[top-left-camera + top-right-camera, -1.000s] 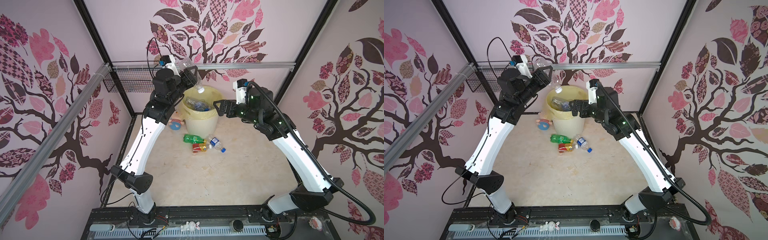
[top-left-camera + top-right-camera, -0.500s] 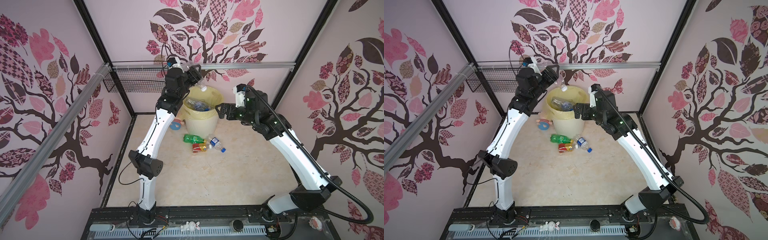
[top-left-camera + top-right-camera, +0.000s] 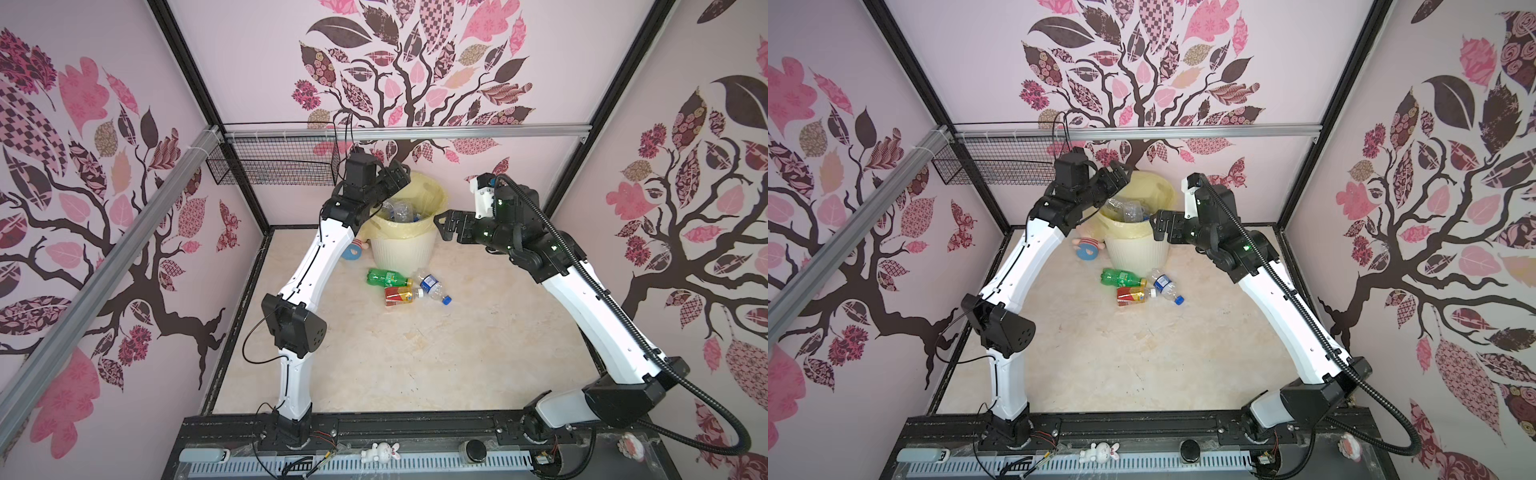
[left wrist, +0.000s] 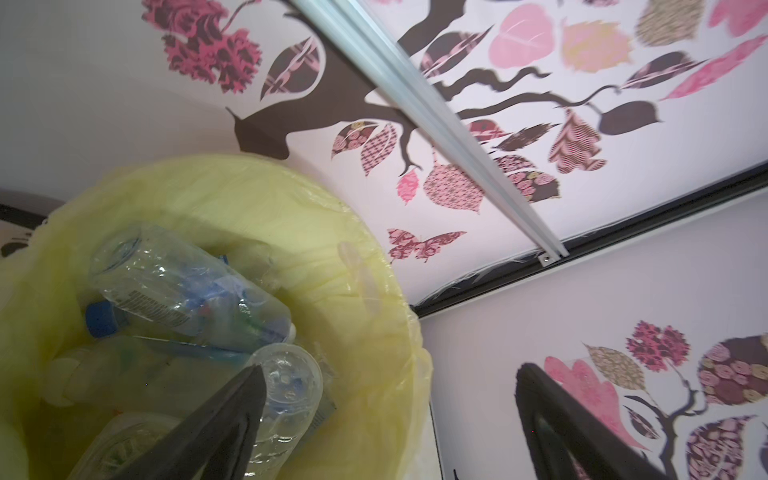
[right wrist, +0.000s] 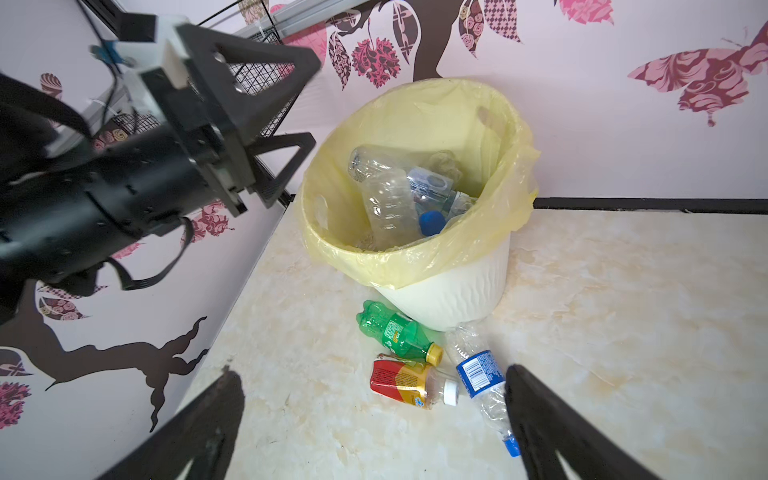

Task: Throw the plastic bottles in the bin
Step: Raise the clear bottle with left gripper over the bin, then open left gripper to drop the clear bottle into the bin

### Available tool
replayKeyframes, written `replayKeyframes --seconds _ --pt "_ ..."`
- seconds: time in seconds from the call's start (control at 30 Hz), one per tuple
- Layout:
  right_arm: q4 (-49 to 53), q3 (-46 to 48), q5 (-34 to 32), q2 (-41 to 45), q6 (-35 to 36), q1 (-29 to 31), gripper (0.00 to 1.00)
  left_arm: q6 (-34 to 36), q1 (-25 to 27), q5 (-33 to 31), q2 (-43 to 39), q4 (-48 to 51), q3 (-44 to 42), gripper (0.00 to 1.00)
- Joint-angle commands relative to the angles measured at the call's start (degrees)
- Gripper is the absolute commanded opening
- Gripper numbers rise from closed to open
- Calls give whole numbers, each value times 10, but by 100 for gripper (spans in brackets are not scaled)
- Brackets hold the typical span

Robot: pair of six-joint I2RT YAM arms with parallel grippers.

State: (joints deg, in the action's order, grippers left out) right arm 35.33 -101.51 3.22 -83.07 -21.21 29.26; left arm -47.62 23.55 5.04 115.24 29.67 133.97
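**Bin part filled, three bottles on the floor**

The pale marbled floor (image 3: 415, 365) fills the cell. The bin (image 3: 399, 257) stands at the far wall, left of centre, with its yellow liner folded over the rim. A black wire basket (image 3: 274, 166) hangs on the wall to the bin's left.

The left gripper (image 3: 390, 178) hangs above the bin's far-left rim. Its jaws are spread wide, seen plainly from the right wrist (image 5: 309, 102), and grip nothing. The right gripper (image 3: 440, 218) sits just off the bin's right rim, jaws also spread wide.

Several clear bottles (image 5: 390, 203) lie heaped inside the liner, one with a blue cap. Three more lie on the floor just in front of the bin, close together:
- a green bottle (image 3: 384, 277) nearest the bin wall
- a red-labelled bottle (image 3: 398, 295) beside it
- a clear blue-labelled bottle (image 3: 430, 284) to their right

A small plush doll (image 3: 1088, 249) lies by the bin's left side, partly behind the left arm.
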Motion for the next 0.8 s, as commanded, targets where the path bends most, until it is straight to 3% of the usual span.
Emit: replayKeyframes --seconds 0.0,0.37,0.77 --pt "-13 7 17 12 -18 -1 100 8 -2 18 -30 -14 -20 97" --pt "-15 44 21 16 -30 -3 100 6 -3 35 -94 2 -70 97" --pt "-33 207 10 53 -31 -15 100 -23 -2 44 -262 -42 -311 97"
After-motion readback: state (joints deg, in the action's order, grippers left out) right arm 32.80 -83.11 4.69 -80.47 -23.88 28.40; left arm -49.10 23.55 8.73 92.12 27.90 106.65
